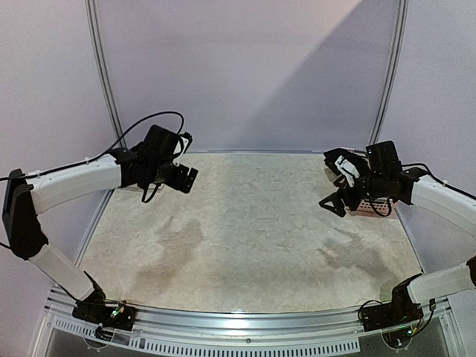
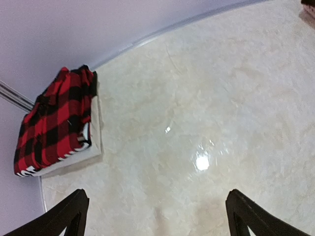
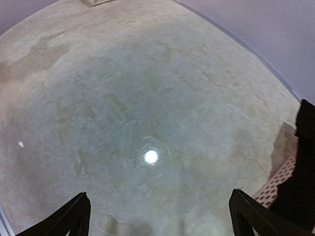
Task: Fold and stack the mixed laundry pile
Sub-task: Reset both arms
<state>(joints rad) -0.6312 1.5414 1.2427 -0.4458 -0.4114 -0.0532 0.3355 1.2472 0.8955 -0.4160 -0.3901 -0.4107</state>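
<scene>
A folded red-and-black checked flannel shirt (image 2: 51, 123) lies on top of a folded white cloth (image 2: 96, 142). Together they form a stack at the table's far left corner, seen best in the left wrist view. My left gripper (image 2: 157, 216) hangs above bare table to the right of the stack, open with nothing between its fingers (image 2: 66, 216). In the top view the left gripper (image 1: 186, 160) is raised at the back left and hides most of the stack. My right gripper (image 3: 160, 219) is open and empty over bare table, and it is raised at the back right (image 1: 332, 181).
A small pink perforated basket (image 3: 278, 184) stands at the right edge of the table (image 1: 245, 230), partly under the right arm (image 1: 372, 204). A dark shape (image 3: 305, 157) covers part of it. Pale curved walls close the back and sides.
</scene>
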